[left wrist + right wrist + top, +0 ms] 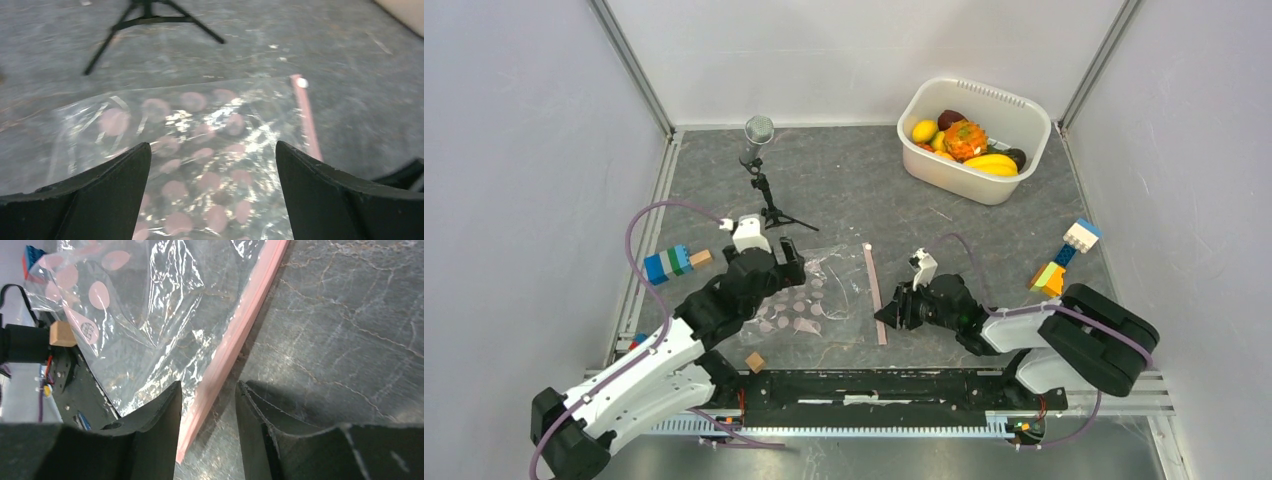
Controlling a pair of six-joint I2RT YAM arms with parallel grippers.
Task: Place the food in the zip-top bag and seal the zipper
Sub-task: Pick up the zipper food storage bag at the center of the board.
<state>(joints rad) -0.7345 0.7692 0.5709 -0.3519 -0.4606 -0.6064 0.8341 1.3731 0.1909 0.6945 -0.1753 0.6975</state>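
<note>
The zip-top bag (819,295) lies flat on the grey table between my two grippers, clear with pink dots. Its zipper (874,290) is the pink strip along the bag's right edge. The food (964,142) is piled in a white tub (984,190) at the back right. My left gripper (792,262) hovers over the bag's left part, open wide, with only the dotted bag (165,115) below it. My right gripper (207,390) straddles the near end of the zipper (240,335); its jaws stand apart with gaps on both sides of the strip.
A small black tripod with a mesh-topped head (759,170) stands behind the bag. Block stacks lie at the left (674,262) and right (1064,255). A small wooden cube (755,361) rests near the front rail. Walls close in three sides.
</note>
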